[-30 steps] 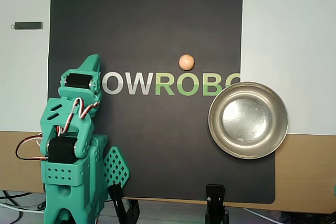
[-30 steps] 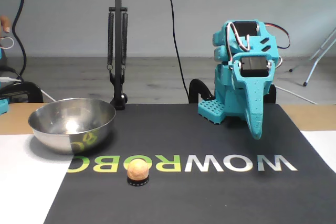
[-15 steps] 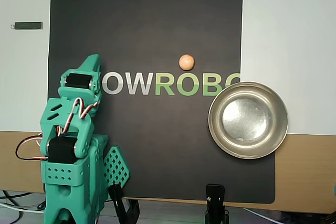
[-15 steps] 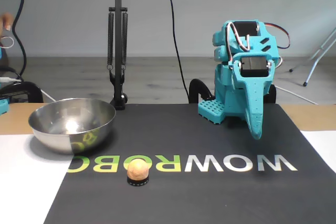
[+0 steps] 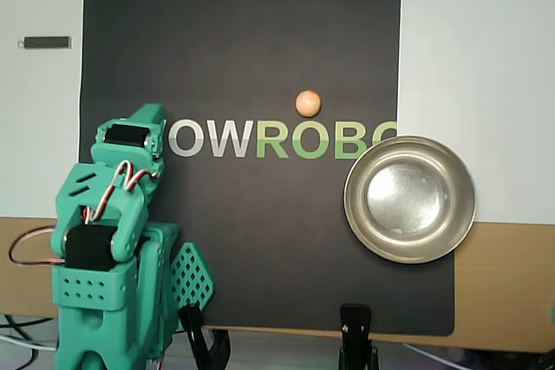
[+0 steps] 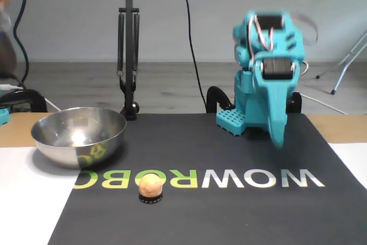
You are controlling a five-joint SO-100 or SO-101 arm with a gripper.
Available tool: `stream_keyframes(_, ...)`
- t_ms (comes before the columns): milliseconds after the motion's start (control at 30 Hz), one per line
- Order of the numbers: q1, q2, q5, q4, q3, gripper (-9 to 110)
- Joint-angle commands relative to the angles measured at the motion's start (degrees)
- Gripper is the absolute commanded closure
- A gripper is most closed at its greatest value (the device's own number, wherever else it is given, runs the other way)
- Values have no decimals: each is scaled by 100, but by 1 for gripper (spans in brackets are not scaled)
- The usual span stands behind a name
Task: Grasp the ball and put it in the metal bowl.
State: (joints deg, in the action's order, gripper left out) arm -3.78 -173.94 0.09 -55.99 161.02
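The small orange-peach ball [image 5: 308,103] lies on the black mat just above the printed letters; in the fixed view the ball [image 6: 150,186] sits on a small dark ring. The shiny metal bowl [image 5: 358,217] stands empty at the mat's right edge in the overhead view, and the bowl [image 6: 63,148] is at the left in the fixed view. My teal gripper [image 5: 147,115] is folded down over the arm's base, far to the left of the ball. In the fixed view the gripper [image 6: 278,140] points down, blurred, jaws together, holding nothing.
The black mat [image 5: 260,32] with printed lettering covers the middle of the white and wood table. Two black clamps [image 5: 355,340] grip its near edge. A lamp stand [image 6: 128,55] rises behind the bowl. A small dark bar [image 5: 47,42] lies at the far left.
The arm has begun to move: in the overhead view its upper links shifted left and toward the base, and in the fixed view it is motion-blurred. Ball and bowl stayed put.
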Motion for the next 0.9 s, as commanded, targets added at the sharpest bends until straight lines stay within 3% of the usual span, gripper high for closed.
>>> stream_keyframes(0,-132,1151,-18,-334,-1362,101)
stream_keyframes(400,-659,4667,-18,-958,-4395,101)
stream_keyframes(867,-650,6908,-18,-958,-5607,101)
